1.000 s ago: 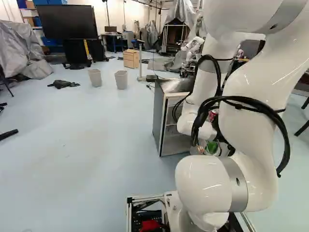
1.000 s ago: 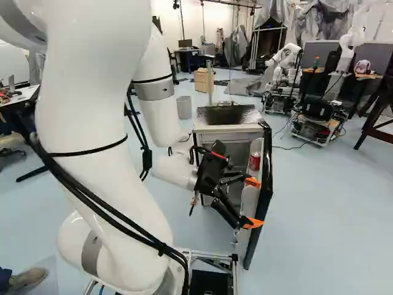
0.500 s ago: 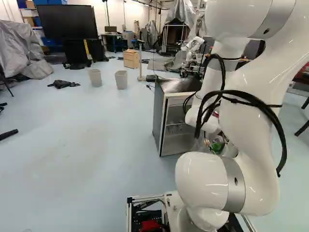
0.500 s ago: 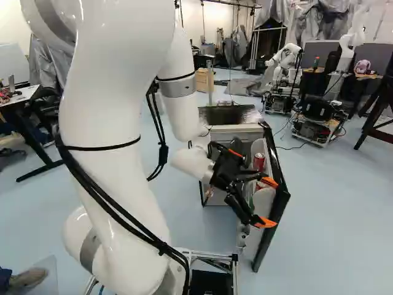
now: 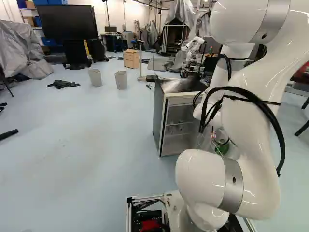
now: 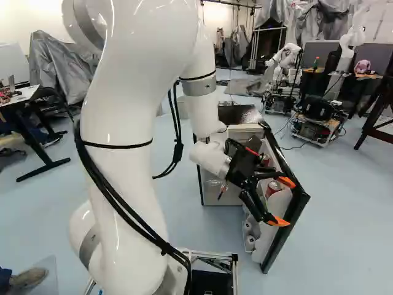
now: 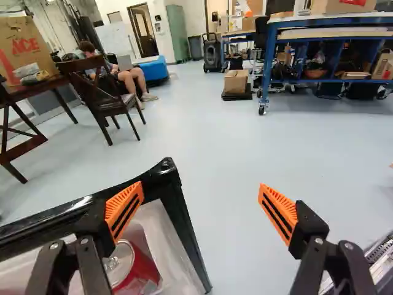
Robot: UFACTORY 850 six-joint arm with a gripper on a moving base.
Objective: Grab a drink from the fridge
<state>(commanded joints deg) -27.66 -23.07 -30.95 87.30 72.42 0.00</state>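
at the far left of the left base view stood a tv (image 5: 67, 21), then two bins (image 5: 95, 78) and, farther off, a wooden cabinet (image 5: 131, 59). to their right, nearer, was the fridge (image 5: 158, 113). in the right base view a desk (image 6: 19, 97) was at the left, and the arm (image 6: 120, 141) rose near, right of it. farther right the gripper (image 6: 283, 202) hung by the inside of the open door (image 6: 288, 232), its jaws wide apart. two red cans (image 6: 273, 188) were in the door; the wrist view showed one just beside and below one jaw. at the far right stood another robot (image 6: 346, 42).
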